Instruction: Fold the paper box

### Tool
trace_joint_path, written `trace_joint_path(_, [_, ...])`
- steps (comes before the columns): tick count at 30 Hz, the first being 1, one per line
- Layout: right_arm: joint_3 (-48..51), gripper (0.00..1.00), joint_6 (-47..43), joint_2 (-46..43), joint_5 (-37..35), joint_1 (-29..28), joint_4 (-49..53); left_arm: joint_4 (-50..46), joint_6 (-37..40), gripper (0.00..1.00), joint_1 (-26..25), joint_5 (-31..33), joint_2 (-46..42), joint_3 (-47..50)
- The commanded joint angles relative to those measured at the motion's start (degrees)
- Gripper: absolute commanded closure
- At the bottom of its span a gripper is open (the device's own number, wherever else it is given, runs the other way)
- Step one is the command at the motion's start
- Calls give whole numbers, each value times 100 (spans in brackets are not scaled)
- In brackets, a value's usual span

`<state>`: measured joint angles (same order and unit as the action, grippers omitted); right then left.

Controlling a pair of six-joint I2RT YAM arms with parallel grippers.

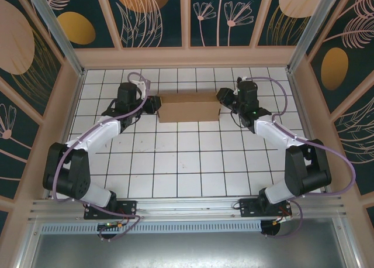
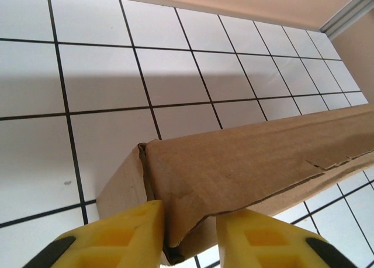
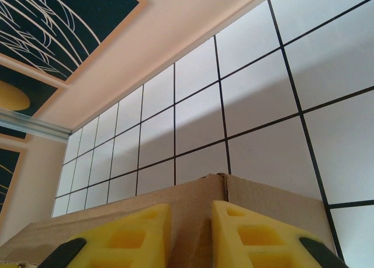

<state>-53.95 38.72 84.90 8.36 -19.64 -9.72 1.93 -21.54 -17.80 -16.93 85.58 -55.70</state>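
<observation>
Rail (image 1: 187, 205), aluminium, along the near edge of the desk (image 1: 187, 162); both arm bases are bolted to it.

Desk: white square tiles with black grid lines. Bare tiles show in the left wrist view (image 2: 105, 75) and the right wrist view (image 3: 257, 86).

Left arm (image 1: 105, 130): black and white, rising from the near left and reaching far and inward to the left end of the paper box (image 1: 188, 109).

Right arm (image 1: 280, 136): same build, rising from the near right and reaching far and inward to the right end of the box.

Paper box: one item, plain brown cardboard, a shallow rectangular form. It lies on the far middle of the desk with its long side running left to right, between the two grippers. In the left wrist view (image 2: 251, 157) a thin cut line runs along its face.

Left gripper (image 1: 153, 104): at the left end of the box. In its wrist view (image 2: 190, 221) the yellow fingers (image 2: 128, 236) stand one on each side of the box's end corner, opening.

Right gripper (image 1: 225, 98): at the right end of the box. In its wrist view (image 3: 190, 218) the yellow fingers (image 3: 251, 239) straddle a box (image 3: 266, 195) corner, part open, with cardboard filling the narrow gap.

Wall panels (image 1: 146, 10): dark teal with pale plant drawings and orange discs, in tan frames beyond the far edge; one is seen from the right wrist (image 3: 58, 22).
</observation>
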Motion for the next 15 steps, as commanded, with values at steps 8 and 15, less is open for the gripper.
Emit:
trace_joint_path(8, [78, 74, -66, -94, -277, -100, 452, -379, -280, 68, 28, -326, -519, 511])
trace_joint_path(15, [-31, 72, -40, -21, -274, -97, 464, -328, -359, 58, 65, -552, -435, 365])
